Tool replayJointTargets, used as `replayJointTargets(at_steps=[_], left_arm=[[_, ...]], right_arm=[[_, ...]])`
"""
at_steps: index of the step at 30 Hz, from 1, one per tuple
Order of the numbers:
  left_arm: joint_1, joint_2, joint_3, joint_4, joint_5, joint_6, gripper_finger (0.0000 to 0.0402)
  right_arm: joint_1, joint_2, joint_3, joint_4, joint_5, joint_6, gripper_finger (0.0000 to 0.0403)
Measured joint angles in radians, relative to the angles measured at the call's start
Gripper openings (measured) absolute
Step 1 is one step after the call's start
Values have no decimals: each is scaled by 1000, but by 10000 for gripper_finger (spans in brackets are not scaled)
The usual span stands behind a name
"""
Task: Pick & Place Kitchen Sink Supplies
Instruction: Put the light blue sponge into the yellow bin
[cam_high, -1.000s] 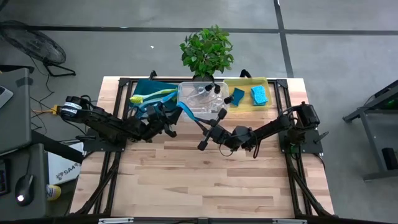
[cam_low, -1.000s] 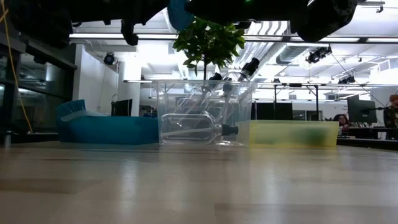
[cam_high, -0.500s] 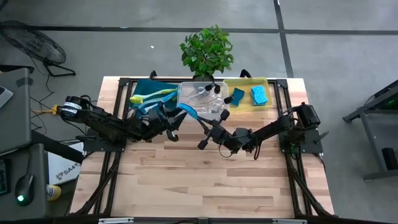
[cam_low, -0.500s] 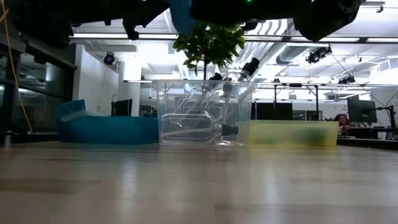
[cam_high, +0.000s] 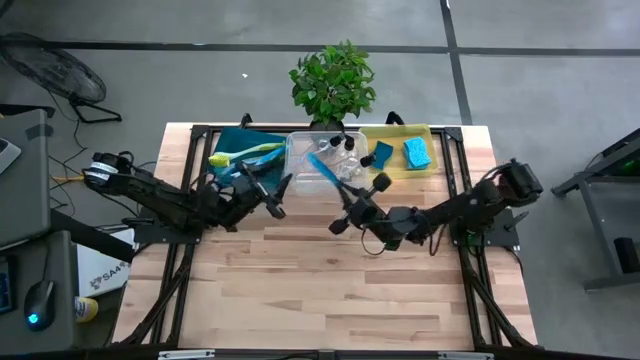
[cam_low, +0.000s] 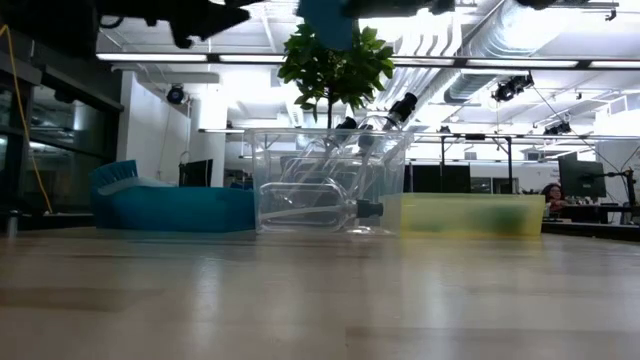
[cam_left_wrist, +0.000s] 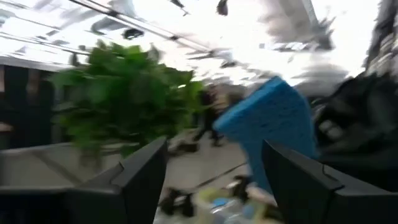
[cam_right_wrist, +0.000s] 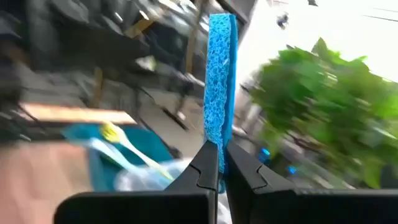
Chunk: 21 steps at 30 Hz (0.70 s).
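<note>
Overhead, the right claw (cam_high: 338, 196) is clamped on a thin wavy-edged blue sponge (cam_high: 322, 169), angled lengthwise over the clear plastic bin (cam_high: 300, 150); the left claw (cam_high: 278, 197), fingers apart, sits beside it.

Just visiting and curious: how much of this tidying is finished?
Mostly done: brushes lie in the teal bin, bottles in the clear bin, two sponges in the yellow bin. The right gripper pinches one more sponge; the open left gripper is empty. Left: dropping that sponge in.
</note>
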Motion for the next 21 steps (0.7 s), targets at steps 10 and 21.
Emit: replayJointTargets(at_steps=[10, 21], left_arm=[[-171, -179, 0, -155, -300, 291, 257], [-251, -299, -56, -371, -343, 286, 257]], right_arm=[[110, -255, -65, -485, 413, 273, 0], [149, -664, -421, -615, 503, 768, 0]])
